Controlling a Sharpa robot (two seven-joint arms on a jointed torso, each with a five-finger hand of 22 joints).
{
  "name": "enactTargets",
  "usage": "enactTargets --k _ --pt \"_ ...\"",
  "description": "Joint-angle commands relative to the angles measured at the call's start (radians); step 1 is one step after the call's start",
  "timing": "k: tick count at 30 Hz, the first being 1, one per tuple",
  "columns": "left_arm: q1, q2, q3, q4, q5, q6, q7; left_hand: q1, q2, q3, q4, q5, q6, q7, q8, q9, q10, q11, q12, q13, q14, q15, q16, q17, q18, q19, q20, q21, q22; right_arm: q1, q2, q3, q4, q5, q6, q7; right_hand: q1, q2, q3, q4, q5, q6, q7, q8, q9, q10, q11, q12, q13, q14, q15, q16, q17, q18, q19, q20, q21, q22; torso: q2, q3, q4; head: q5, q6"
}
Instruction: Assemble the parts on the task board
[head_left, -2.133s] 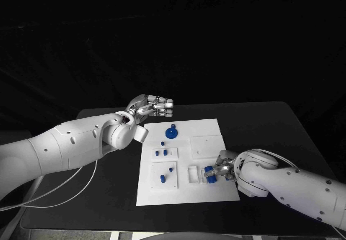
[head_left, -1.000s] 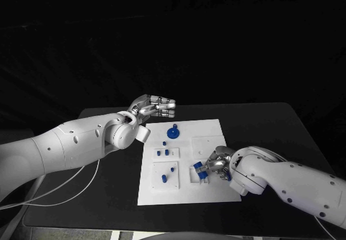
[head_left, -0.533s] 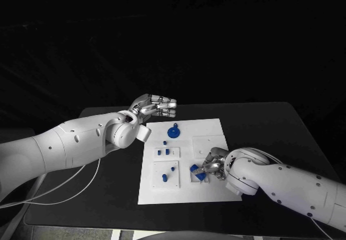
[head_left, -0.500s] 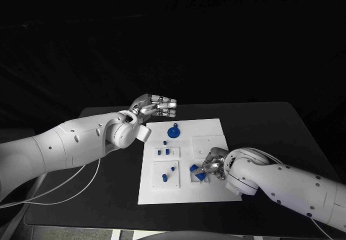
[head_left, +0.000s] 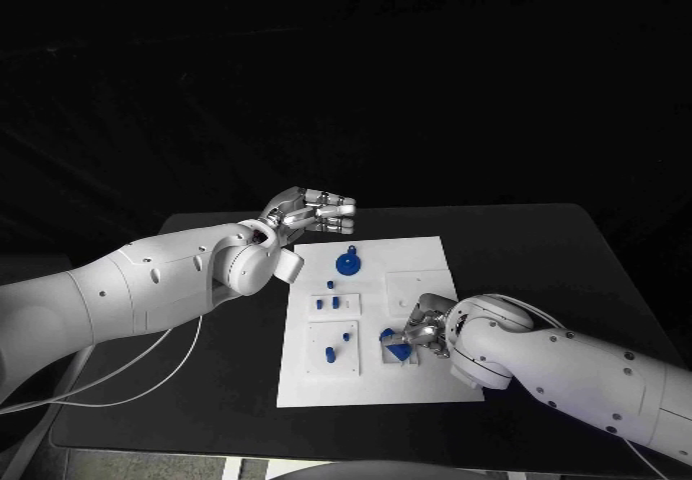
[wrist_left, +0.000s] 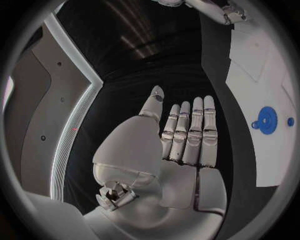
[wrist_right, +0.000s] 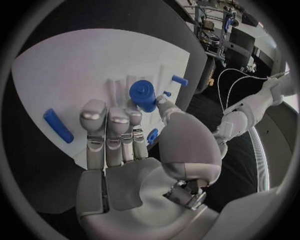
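The white task board (head_left: 372, 385) lies in the middle of the black table. My right hand (head_left: 427, 331) rests low over its near right part, by a small raised white slot. It pinches a blue cylindrical part (head_left: 392, 343) between thumb and finger; the right wrist view shows that part (wrist_right: 142, 95) at the fingertips (wrist_right: 133, 118). A round blue part (head_left: 346, 264) lies at the board's far end. Small blue parts (head_left: 332, 300) stand mid-left, and a blue bar (head_left: 333, 351) lies below them. My left hand (head_left: 307, 212) hovers beyond the board's far left corner, fingers straight and empty.
The left wrist view shows the board (wrist_left: 253, 55) and the round blue part (wrist_left: 267, 120) past my flat left hand (wrist_left: 184, 132). In the right wrist view a blue bar (wrist_right: 57, 125) and a short blue peg (wrist_right: 179, 80) lie on the board near my right hand (wrist_right: 115, 135).
My right hand has carried the blue part leftward across the near part of the board, to the white slot. The left hand has stayed in place.
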Motion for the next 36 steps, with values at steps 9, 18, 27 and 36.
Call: enactTargets --k 9,18,27,36 --pt "0.000 0.001 0.001 0.002 0.001 0.020 0.007 -0.011 0.002 0.002 0.008 0.006 -0.003 0.005 0.003 -0.001 -0.008 -0.001 -0.005 0.000 0.003 0.001 0.000 0.002 -0.004 0.010 0.000 0.006 -0.004 -0.004 0.001 -0.006 0.005 -0.049 0.036 -0.006 -0.044 -0.007 0.013 0.041 -0.029 0.017 0.001 -0.007 0.003 0.016 -0.002 0.006 0.006 0.003 -0.005 -0.001 0.006 -0.006 0.056 -0.008 0.007 0.100 0.000 0.0008 -0.0008 0.000 -0.001" --pt "0.000 0.000 0.001 0.002 0.001 0.020 0.005 -0.011 0.002 0.002 0.008 0.006 -0.003 0.005 0.003 -0.001 -0.008 -0.001 -0.005 0.000 0.003 0.001 0.000 0.002 -0.004 0.010 0.000 0.006 -0.004 -0.005 -0.009 -0.006 0.026 -0.061 0.034 -0.001 -0.065 -0.069 -0.022 0.168 -0.113 0.017 -0.001 -0.006 0.001 0.020 -0.004 0.001 0.006 0.003 -0.008 0.000 0.011 -0.009 0.057 -0.013 0.013 0.101 0.000 0.0010 -0.0004 0.003 -0.003" --pt "0.000 -0.001 0.001 0.002 0.001 0.019 0.004 -0.011 0.002 0.002 0.009 0.005 -0.003 0.006 0.004 -0.001 -0.011 0.000 -0.005 0.000 0.003 0.002 -0.001 0.001 -0.004 0.010 0.000 0.007 -0.006 -0.005 -0.034 -0.006 0.049 -0.082 0.036 -0.001 -0.082 -0.046 -0.118 0.172 -0.114 0.016 -0.001 -0.005 -0.003 0.023 -0.004 -0.003 0.011 0.005 -0.008 -0.001 0.018 -0.010 0.057 -0.014 0.015 0.102 0.000 0.0008 -0.0012 0.004 -0.004" --pt "0.000 -0.003 0.000 0.002 0.001 0.017 -0.001 -0.011 0.002 0.002 0.010 0.005 -0.003 0.007 0.004 -0.001 -0.013 0.000 -0.005 0.000 0.003 0.002 0.000 0.002 -0.004 0.010 0.000 0.007 -0.008 -0.005 -0.067 -0.003 0.077 -0.076 0.062 0.000 -0.077 -0.022 -0.105 0.169 -0.111 0.017 -0.001 -0.006 0.000 0.023 -0.003 0.000 0.013 0.005 -0.007 0.001 0.019 -0.009 0.057 -0.011 0.018 0.102 0.000 0.0009 -0.0015 0.005 -0.002"
